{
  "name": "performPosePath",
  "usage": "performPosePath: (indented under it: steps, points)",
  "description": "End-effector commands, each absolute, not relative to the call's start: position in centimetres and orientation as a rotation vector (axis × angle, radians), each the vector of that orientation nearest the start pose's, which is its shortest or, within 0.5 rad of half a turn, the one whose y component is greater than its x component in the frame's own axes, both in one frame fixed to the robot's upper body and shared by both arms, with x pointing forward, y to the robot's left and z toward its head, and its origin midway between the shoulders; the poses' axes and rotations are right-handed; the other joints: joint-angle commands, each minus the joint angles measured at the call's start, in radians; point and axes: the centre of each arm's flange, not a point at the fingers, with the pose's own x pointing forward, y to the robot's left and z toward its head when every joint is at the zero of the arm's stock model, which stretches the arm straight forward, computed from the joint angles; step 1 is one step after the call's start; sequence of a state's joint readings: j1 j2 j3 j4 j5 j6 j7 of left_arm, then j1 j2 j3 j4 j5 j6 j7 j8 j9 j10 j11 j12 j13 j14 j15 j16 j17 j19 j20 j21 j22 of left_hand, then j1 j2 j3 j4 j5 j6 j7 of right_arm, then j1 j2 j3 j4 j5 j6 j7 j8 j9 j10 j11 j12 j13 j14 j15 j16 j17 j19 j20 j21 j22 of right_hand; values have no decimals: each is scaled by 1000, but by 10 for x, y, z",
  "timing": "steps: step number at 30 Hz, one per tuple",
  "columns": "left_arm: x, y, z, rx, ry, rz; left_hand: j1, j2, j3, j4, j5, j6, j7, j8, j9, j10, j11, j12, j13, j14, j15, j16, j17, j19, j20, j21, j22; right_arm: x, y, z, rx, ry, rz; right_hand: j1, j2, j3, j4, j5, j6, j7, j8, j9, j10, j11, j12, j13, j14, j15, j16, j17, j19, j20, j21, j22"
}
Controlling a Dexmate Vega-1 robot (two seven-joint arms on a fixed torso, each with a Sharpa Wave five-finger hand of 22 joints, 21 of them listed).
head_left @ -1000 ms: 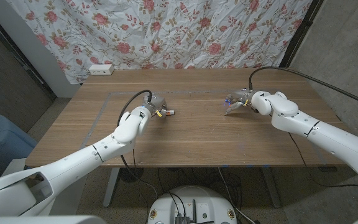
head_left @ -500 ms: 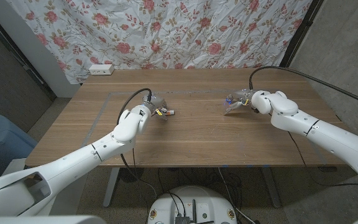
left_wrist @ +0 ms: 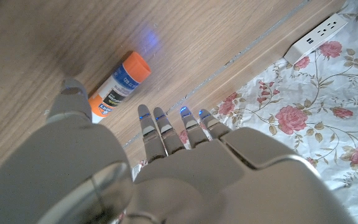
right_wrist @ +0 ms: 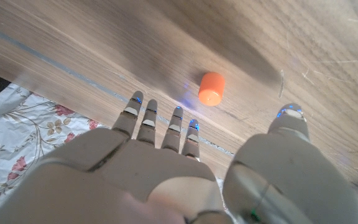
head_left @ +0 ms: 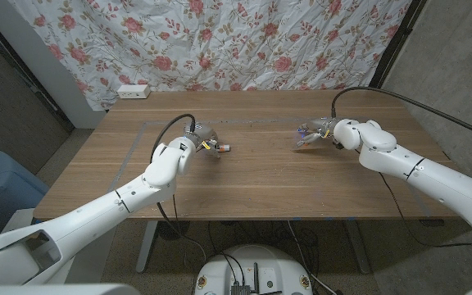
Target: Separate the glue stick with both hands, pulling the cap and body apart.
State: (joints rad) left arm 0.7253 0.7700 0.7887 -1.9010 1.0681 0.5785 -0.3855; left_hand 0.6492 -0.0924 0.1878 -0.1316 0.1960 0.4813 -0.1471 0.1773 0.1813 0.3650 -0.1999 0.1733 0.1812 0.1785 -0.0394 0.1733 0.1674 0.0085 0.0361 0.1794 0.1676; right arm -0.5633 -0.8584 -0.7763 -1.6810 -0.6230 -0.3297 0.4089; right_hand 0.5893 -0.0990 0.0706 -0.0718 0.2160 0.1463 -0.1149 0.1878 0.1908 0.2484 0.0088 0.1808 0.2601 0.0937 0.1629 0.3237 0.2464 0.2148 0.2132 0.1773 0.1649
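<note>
The glue stick is already in two pieces: its body [left_wrist: 118, 85] lies on the table [head_left: 260, 176] left of the middle, just past the left hand [head_left: 204, 139], while the orange cap [right_wrist: 211, 88] lies loose just right of the middle by the right hand [head_left: 311, 135]. Both hands hold nothing, fingers straight and slightly apart — apparently just let go, the parts left well apart to show the job done.

A makeshift robot lab or test room: a floral bedsheet [head_left: 220, 41] hangs as a backdrop behind the wooden counter [head_left: 260, 176] (tape lines marked on it), a white power strip [head_left: 133, 92] lies at its far edge, bare grey walls [head_left: 457, 57] beside.
</note>
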Motion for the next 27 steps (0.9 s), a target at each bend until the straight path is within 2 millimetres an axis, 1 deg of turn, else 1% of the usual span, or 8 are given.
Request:
performPosePath:
  steps: [1,5,9,11,16,22,25,27]
  points:
    - [584,202,15,1749,-331,171,-27,0,-9,4,-4,-25,3,-5,-1,-26,11,1,-2,-20,-49,-3,3,-15,2,-2,1,636,-266,20,-1587,-258,152,-42,7,-11,14,11,-28,6,-6,0,-34,9,1,-8,-31,13,-18,3,-11,0,6,5]
    - [583,209,18,1652,-357,167,-39,2,-10,6,-5,-41,11,-5,-1,-45,17,1,-2,-35,-38,-4,3,-23,-4,-2,1,635,-272,19,-1549,-289,177,-78,18,-17,28,11,-63,7,-10,-1,-70,8,0,-17,-67,21,-36,4,-25,0,3,4]
    - [584,216,18,1556,-370,156,-55,7,-11,9,-6,-47,17,-1,-2,-65,34,3,-3,-41,-18,0,2,-27,-43,0,1,633,-276,19,-1517,-348,173,-90,21,-19,33,11,-68,10,-8,-1,-78,-3,1,-21,-78,14,-42,4,-27,-2,4,3]
    - [584,220,18,1499,-379,157,-61,9,-11,9,-7,-49,22,0,-2,-73,43,3,-4,-49,-15,-2,2,-26,-56,1,0,633,-278,20,-1502,-351,176,-108,30,-22,40,11,-77,19,-6,-1,-82,5,5,-26,-79,8,-45,3,-19,-46,8,3]
    - [584,226,17,1397,-396,159,-65,14,-9,9,-6,-53,28,0,-3,-83,55,4,-5,-52,-18,0,1,-16,-73,5,-1,632,-282,20,-1434,-397,151,-132,41,-25,50,9,-73,35,0,-2,-83,9,10,-33,-85,-10,-50,3,-20,-93,8,3]
    - [586,237,16,1261,-418,165,-69,21,-5,8,-6,-78,34,-6,-3,-95,62,4,-6,-55,-21,1,0,-12,-75,6,-1,634,-283,20,-1380,-432,164,-151,49,-27,57,6,-79,48,-1,-3,-98,9,7,-40,-101,-34,-60,0,-24,-120,8,2]
    - [588,242,16,1199,-428,158,-73,28,-2,6,-5,-95,44,-7,-4,-115,75,2,-7,-62,-21,0,0,-11,-76,5,-1,636,-285,20,-1334,-443,165,-162,54,-29,62,5,-86,55,-2,-4,-107,7,5,-43,-109,-40,-65,0,-24,-127,8,2]
    - [589,245,15,1149,-442,155,-77,32,0,5,-6,-116,53,-9,-5,-131,87,1,-8,-67,-21,0,0,-9,-80,5,-1,637,-287,20,-1309,-451,164,-174,57,-31,67,4,-96,68,-5,-5,-115,9,4,-46,-113,-45,-68,-1,-26,-134,7,2]
